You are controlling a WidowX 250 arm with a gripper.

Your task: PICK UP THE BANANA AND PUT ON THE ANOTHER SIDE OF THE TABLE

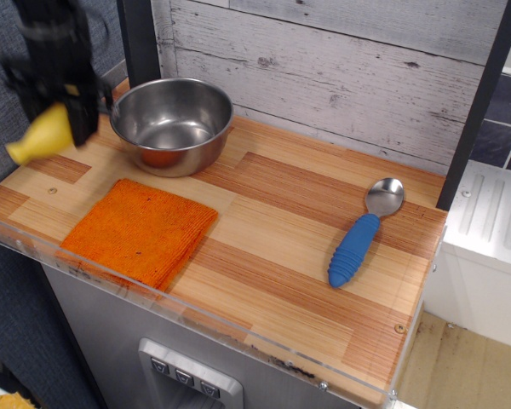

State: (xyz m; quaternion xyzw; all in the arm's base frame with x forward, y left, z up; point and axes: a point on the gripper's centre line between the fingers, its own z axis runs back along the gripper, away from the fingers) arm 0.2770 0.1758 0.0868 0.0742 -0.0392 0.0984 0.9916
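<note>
The banana (pixel 41 139) hangs clear above the table (pixel 264 247) at its far-left end, clamped in the gripper (pixel 68 119) by its plump end, stem pointing left and slightly down. Carry direction judged rightward: open planks lie beyond the bowl (pixel 172 123).

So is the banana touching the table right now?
Apart. The observation.image view shows the banana held in the gripper, lifted clear above the table.

yellow banana (pixel 41 136), orange cloth (pixel 140 228), blue-handled spoon (pixel 362 233)
</note>
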